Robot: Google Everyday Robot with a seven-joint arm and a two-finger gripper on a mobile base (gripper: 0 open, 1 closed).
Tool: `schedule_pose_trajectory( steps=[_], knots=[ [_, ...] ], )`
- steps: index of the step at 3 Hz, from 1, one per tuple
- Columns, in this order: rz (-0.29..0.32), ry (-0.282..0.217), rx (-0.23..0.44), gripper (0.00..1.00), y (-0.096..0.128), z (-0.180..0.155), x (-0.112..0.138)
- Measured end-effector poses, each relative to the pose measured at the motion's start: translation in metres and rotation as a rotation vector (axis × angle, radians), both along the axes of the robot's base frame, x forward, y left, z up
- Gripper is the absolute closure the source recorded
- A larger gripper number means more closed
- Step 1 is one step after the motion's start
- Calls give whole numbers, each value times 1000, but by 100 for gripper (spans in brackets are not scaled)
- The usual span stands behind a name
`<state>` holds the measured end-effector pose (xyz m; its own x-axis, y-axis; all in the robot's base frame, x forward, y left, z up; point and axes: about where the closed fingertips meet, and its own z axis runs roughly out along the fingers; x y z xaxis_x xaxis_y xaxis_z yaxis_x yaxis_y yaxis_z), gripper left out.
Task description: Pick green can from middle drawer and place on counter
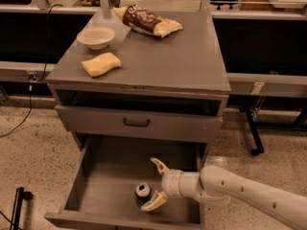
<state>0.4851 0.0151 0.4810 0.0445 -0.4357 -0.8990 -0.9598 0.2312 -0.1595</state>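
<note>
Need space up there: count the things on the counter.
3: bowl far left, sponge in front of it, snack bag at the back. None looks hidden. Gripper is open by the can in the drawer.

One camera looks down from high in front, fairly near, the table (168, 61) lying beyond the end effector (148, 184) in the middle drawer (108, 183).

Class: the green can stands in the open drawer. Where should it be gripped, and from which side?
Grip the green can across its curved side wall, below the rim, coming from its right in the picture, where the open tool sits inside the middle drawer. It stands upright, so opposite sides are exposed.
</note>
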Motion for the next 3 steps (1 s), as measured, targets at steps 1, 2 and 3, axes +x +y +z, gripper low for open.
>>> schedule_pose_trajectory(
  steps=[1, 2, 3],
  knots=[
    [24, 25, -20, 0, 8, -13, -2],
    [39, 40, 27, 0, 17, -19, 0],
    [55, 60, 77, 19, 29, -27, 1]
  ],
)
